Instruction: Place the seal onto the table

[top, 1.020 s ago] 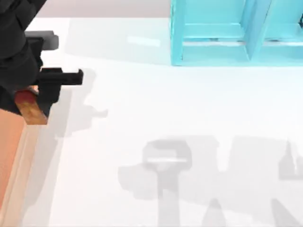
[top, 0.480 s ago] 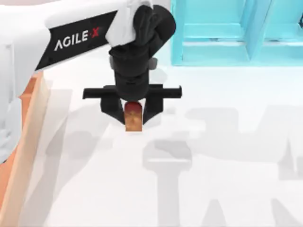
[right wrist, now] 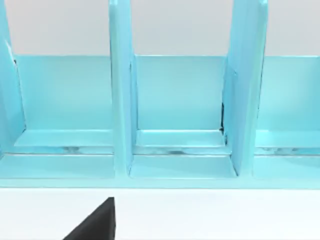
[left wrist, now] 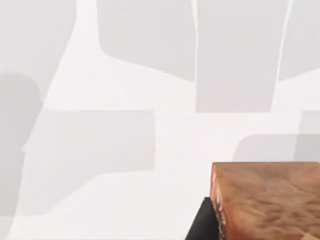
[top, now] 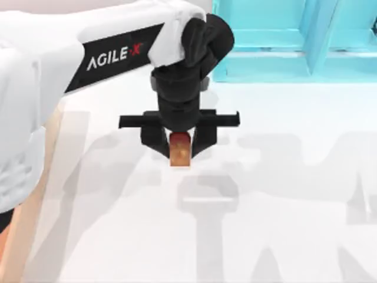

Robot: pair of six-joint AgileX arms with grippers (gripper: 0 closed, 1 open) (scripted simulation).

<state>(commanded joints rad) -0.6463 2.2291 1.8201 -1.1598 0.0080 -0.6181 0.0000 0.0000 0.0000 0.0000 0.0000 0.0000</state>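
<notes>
My left gripper (top: 179,148) hangs over the white table (top: 283,177), left of centre in the top view, shut on the seal (top: 180,150). The seal is a small orange-brown block with a darker red top, held between the two black fingers and pointing down at the table. In the left wrist view the seal's orange-brown body (left wrist: 267,200) fills the corner, with the white table (left wrist: 125,75) beneath it. I cannot tell whether the seal touches the surface. A black piece of my right gripper (right wrist: 95,222) shows in the right wrist view, facing the shelf.
A cyan shelf unit (top: 294,41) stands at the back right of the table, its open compartments (right wrist: 180,100) facing the right wrist camera. The light-wood tray edge (top: 32,200) runs along the left side. Arm shadows lie across the table's front half.
My left arm has swung from the tray at the far left out over the table, carrying the seal rightward, with a smaller shift right and down in the last half second.
</notes>
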